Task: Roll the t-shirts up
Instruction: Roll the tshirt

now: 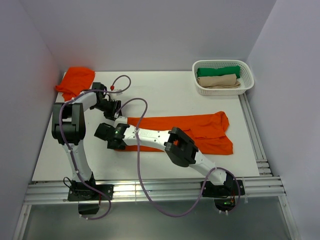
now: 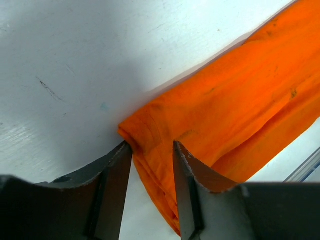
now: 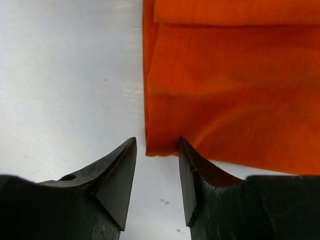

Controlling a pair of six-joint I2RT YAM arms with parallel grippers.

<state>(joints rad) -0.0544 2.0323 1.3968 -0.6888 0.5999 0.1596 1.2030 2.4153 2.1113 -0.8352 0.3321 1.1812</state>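
A bright orange t-shirt (image 1: 200, 127) lies folded into a long band across the middle of the table. My left gripper (image 1: 118, 115) stands over the band's far left corner. In the left wrist view the jaws (image 2: 152, 145) straddle that folded corner (image 2: 150, 125), with cloth between them and a strip of table still showing beside it. My right gripper (image 1: 111, 142) is at the near left corner. Its jaws (image 3: 157, 141) stand apart, the cloth's corner (image 3: 162, 145) just ahead of the tips. A second orange t-shirt (image 1: 76, 80) lies bunched at the back left.
A white mesh basket (image 1: 247, 82) at the back right holds a green and a beige cloth. Grey walls close in the table on the left, back and right. A metal rail (image 1: 150, 192) runs along the near edge.
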